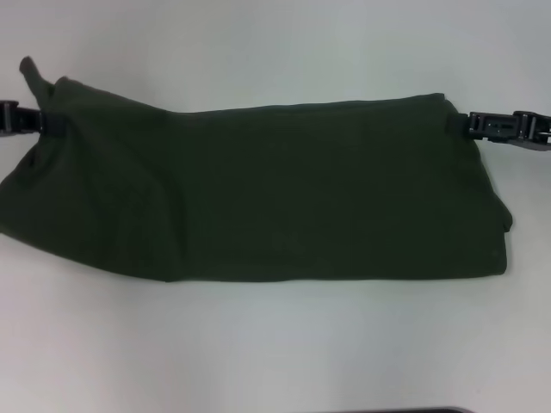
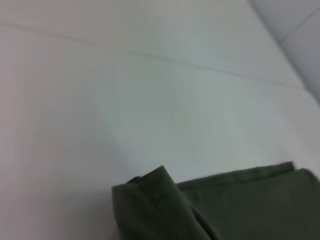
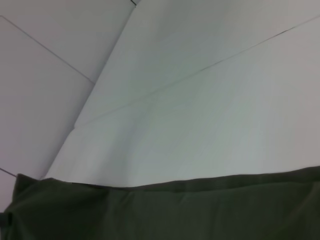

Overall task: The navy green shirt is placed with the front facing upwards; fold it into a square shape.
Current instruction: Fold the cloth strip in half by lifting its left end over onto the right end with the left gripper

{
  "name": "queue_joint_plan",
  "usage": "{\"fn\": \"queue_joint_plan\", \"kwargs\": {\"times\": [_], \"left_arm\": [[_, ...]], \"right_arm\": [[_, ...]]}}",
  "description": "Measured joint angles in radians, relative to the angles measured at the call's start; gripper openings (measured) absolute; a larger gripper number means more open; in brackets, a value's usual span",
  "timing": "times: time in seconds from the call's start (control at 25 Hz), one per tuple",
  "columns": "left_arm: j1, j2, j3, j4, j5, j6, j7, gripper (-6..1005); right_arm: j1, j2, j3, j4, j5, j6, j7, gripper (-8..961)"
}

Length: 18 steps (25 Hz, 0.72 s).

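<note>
Shirt first: in the head view, the dark olive-green cotton shirt (image 1: 258, 194) lies as a long folded band across the white table (image 1: 275, 353), plain side up with no lettering showing. Your left gripper (image 1: 39, 120) meets its far left corner and your right gripper (image 1: 461, 123) its far right corner. Each looks pinched on that far edge, though the fingertips are buried in cloth. Holding both far corners suits drawing that edge toward the near one, which I judge to be the next fold.

In the left wrist view, you see a bunched, raised corner of the shirt (image 2: 150, 205) above the bare table (image 2: 150, 100); no fingers appear.

In the right wrist view, the shirt's straight far edge (image 3: 200, 210) crosses the table (image 3: 200, 115); again no fingers show.
</note>
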Motion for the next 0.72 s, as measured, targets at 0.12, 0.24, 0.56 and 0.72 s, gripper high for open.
{"fn": "queue_joint_plan", "kwargs": {"times": [0.12, 0.24, 0.56, 0.72], "left_arm": [[0.0, 0.0, 0.0, 0.003, -0.036, 0.022, -0.003, 56], [0.0, -0.002, 0.001, 0.003, -0.095, 0.051, -0.003, 58], [-0.004, -0.008, 0.008, 0.003, -0.22, 0.114, -0.003, 65], [-0.009, -0.016, 0.012, 0.004, -0.284, 0.122, -0.003, 68]], "right_arm": [[0.003, 0.0, -0.002, 0.0, 0.0, 0.0, 0.001, 735], [0.005, 0.001, -0.002, 0.0, 0.001, 0.0, 0.001, 735], [0.01, -0.004, 0.001, -0.002, 0.006, -0.001, 0.005, 735], [0.01, -0.009, 0.008, -0.006, 0.007, -0.007, 0.008, 736]]}}
